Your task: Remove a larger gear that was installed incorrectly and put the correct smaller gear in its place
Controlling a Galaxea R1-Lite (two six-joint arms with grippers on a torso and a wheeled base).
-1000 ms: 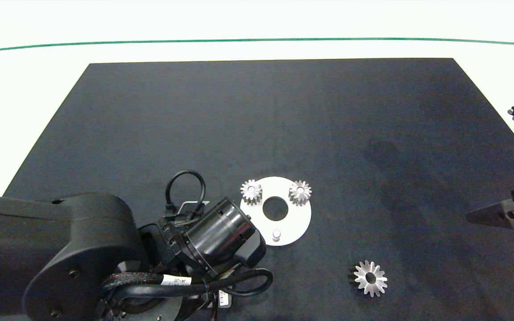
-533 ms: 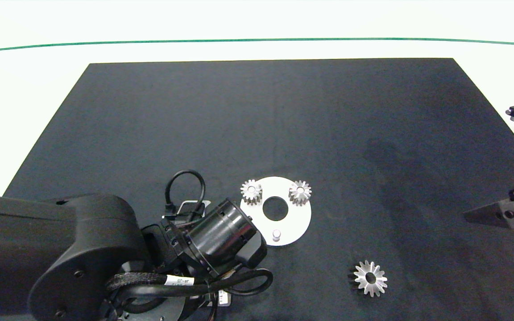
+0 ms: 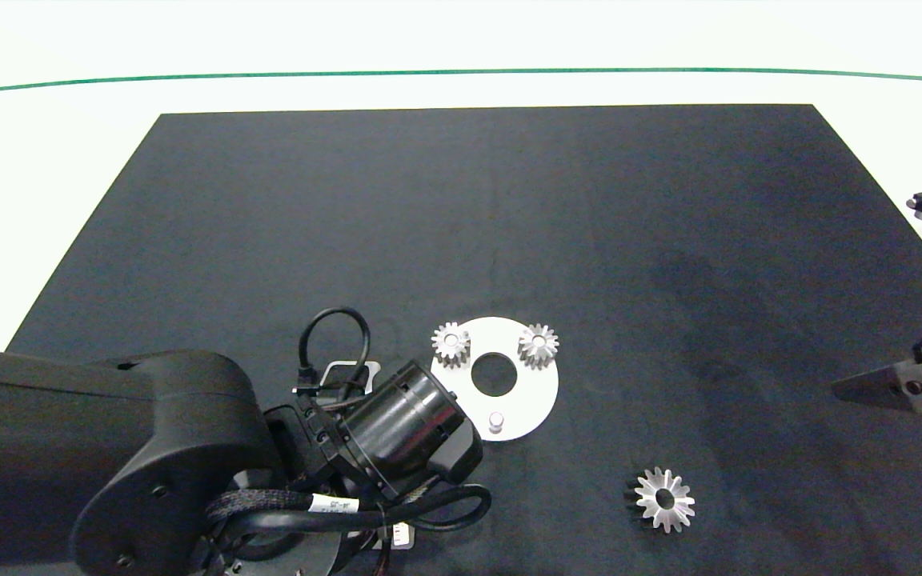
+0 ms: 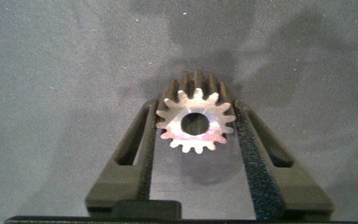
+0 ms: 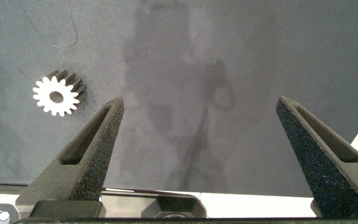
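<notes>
The white tabletop [image 3: 461,40] carries a large black mat [image 3: 509,224], and everything of the task lies on that mat. Take the white round plate [image 3: 521,400] as the landmark: it sits toward the mat's near edge, with a centre hole, two small gears seated on its far rim, and one bare peg [image 3: 496,421] on its near rim.

The left arm reaches in over the mat's near left corner, its wrist just beside the plate's left edge. The left hand [image 4: 197,134] is hidden under the wrist from above, but its own camera shows the two fingers clamped on the smaller gear [image 4: 196,120], one pad against each side of the teeth, the gear still resting on the mat. The right hand [image 5: 201,155] hangs well to the right of the plate, at the mat's right edge, fingers spread wide with nothing between them.

The larger gear [image 3: 664,499] lies flat on the mat, off the plate, to its near right and well apart from it.

As I judge it, the wrong gear is already out and the step in hand is picking up the replacement for the bare peg. The next move calls for bringing the pale bore squarely over that peg, lowering straight, and letting the teeth settle without jamming.
</notes>
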